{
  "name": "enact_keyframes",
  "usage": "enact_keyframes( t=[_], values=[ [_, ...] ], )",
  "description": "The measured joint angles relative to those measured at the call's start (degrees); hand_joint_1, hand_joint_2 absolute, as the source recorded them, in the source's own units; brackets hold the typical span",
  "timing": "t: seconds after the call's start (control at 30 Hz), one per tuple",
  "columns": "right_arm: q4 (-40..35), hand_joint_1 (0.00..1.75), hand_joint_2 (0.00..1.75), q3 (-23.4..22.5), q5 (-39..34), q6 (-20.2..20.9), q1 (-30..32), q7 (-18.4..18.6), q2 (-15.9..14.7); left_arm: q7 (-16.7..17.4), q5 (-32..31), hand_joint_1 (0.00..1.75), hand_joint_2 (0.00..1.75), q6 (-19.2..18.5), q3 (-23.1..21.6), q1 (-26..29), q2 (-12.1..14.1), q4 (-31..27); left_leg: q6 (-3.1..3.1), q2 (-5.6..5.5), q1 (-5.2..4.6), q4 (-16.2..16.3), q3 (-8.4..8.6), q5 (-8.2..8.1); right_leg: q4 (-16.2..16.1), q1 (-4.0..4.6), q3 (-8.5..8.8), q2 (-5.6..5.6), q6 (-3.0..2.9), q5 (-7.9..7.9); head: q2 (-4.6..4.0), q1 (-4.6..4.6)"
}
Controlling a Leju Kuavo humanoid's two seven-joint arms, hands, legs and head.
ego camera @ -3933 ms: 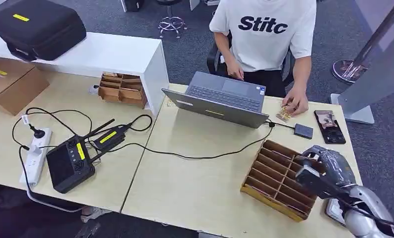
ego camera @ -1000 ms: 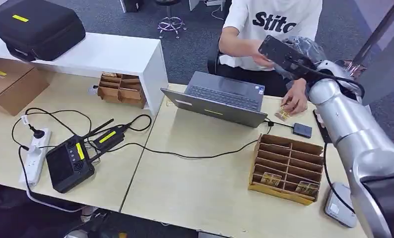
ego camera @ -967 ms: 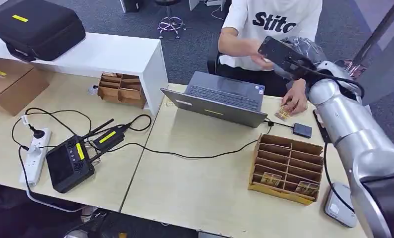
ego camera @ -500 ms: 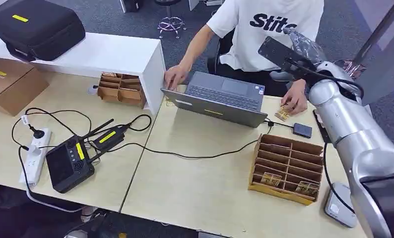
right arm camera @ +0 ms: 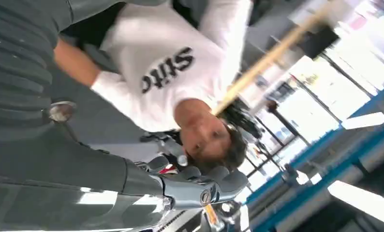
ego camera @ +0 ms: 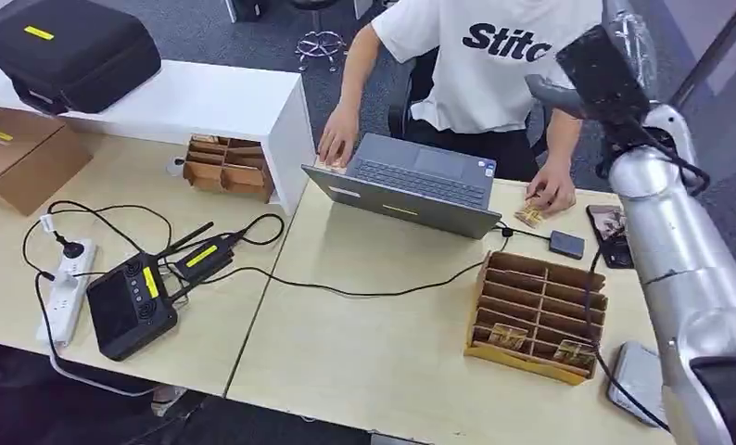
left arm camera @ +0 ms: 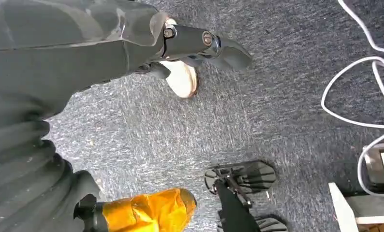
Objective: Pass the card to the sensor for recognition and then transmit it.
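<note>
The right hand [ego camera: 594, 69] is raised high in front of a seated person [ego camera: 494, 65], past the laptop [ego camera: 411, 190]; whether it holds anything cannot be told. The left hand [left arm camera: 199, 46] hangs over carpet, its fingers loosely apart, holding nothing. Cards [ego camera: 507, 336] lie in the wooden divider tray [ego camera: 531, 320] on the surface [ego camera: 364, 352]. The person's fingers rest on another card [ego camera: 529, 214].

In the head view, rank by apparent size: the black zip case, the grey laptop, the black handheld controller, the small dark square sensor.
1. Black zip case
2. Grey open laptop
3. Black handheld controller
4. Small dark square sensor
Case and laptop look close in size.
</note>
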Motion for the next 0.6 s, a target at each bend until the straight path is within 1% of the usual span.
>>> enact_keyframes(
  t=[0.07, 0.13, 0.2, 0.27, 0.3, 0.33, 0.4, 0.43, 0.53, 0.6],
  values=[
    [-7.9, 0.0, 1.75, -3.7, -4.4, -0.8, 5.0, -2.5, -1.5, -1.1, 0.3, 0.0, 1.75, 0.3, 0.1, 1.0, 0.3, 0.0, 0.02, -0.02, -0.01, 0.0, 0.0, -0.06, 0.0, 0.0, 0.01, -0.03, 0.02, -0.01, 0.0, 0.02],
    [-16.0, 0.0, 1.75, -7.4, -7.1, -1.6, 10.9, -5.2, -2.9, -2.5, 0.7, 0.0, 1.75, 0.6, 0.2, 1.9, 0.4, 0.0, 0.07, -0.02, -0.01, 0.0, 0.0, -0.1, -0.1, 0.0, 0.04, -0.03, 0.03, -0.02, 0.0, 0.02],
    [-23.4, 0.0, 1.75, -10.6, -8.2, -1.8, 16.8, -7.6, -4.3, -3.7, 1.0, 0.0, 1.75, 0.7, 0.4, 2.8, 0.6, 0.0, 0.03, -0.04, -0.01, 0.0, 0.0, -0.17, -0.1, 0.0, 0.06, -0.06, 0.05, -0.04, 0.0, 0.02],
    [-29.0, 0.0, 1.75, -13.1, -8.7, -2.0, 21.6, -9.0, -5.2, -4.6, 1.3, 0.0, 1.75, 0.9, 0.7, 3.5, 0.7, 0.0, 0.07, 0.02, -0.02, 0.0, 0.01, -0.19, -0.1, 0.0, 0.03, 0.0, 0.07, -0.06, 0.0, 0.0],
    [-31.5, 0.0, 1.75, -14.2, -8.7, -2.5, 23.9, -9.6, -5.9, -4.7, 1.3, 0.0, 1.75, 1.6, 0.8, 3.8, 0.7, 0.0, 0.08, -0.01, -0.02, 0.0, 0.02, -0.2, -0.1, -0.01, 0.03, -0.01, 0.11, -0.09, 0.0, 0.02],
    [-34.6, 0.0, 1.75, -15.7, -8.6, -3.4, 26.8, -10.4, -6.5, -4.7, 1.3, 0.0, 1.75, 3.2, 0.9, 4.2, -0.2, 0.2, 0.1, -0.03, -0.02, 0.0, 0.06, -0.22, -0.1, -0.01, 0.08, -0.05, 0.17, -0.15, 0.0, 0.0],
    [-42.0, 0.0, 1.75, -20.3, -9.0, -6.4, 34.4, -12.6, -7.8, -5.2, 1.1, 0.0, 1.75, 8.7, 1.2, 5.5, -3.0, 0.5, 0.23, -0.31, -0.06, 0.0, 0.07, -0.35, -0.2, -0.05, 0.28, -0.35, 0.25, -0.37, 0.0, 0.02],
    [-44.7, 0.0, 1.75, -22.6, -9.6, -7.4, 37.5, -13.0, -8.0, -5.3, 0.9, 0.0, 1.75, 9.8, 1.2, 6.1, -3.9, 0.6, 0.23, -0.34, -0.09, 0.0, 0.07, -0.36, -0.2, -0.08, 0.29, -0.36, 0.25, -0.37, 0.0, 0.0],
    [-49.9, 0.0, 1.75, -29.9, -13.4, -7.8, 43.3, -12.9, -8.3, -5.4, 0.8, 0.0, 1.75, 10.3, 1.2, 7.2, -6.4, 1.0, 0.25, -0.24, -0.07, 0.0, 0.06, -0.48, -0.3, -0.07, 0.28, -0.24, 0.26, -0.37, 0.0, 0.07],
    [-51.5, 0.0, 1.75, -34.3, -14.9, -7.1, 45.5, -13.2, -8.6, -5.3, 0.8, 0.0, 1.75, 10.4, 1.2, 7.2, -6.8, 1.1, 0.31, -0.22, -0.1, 0.0, 0.07, -0.53, -0.3, -0.1, 0.29, -0.23, 0.26, -0.38, 0.0, 0.02]
  ],
)
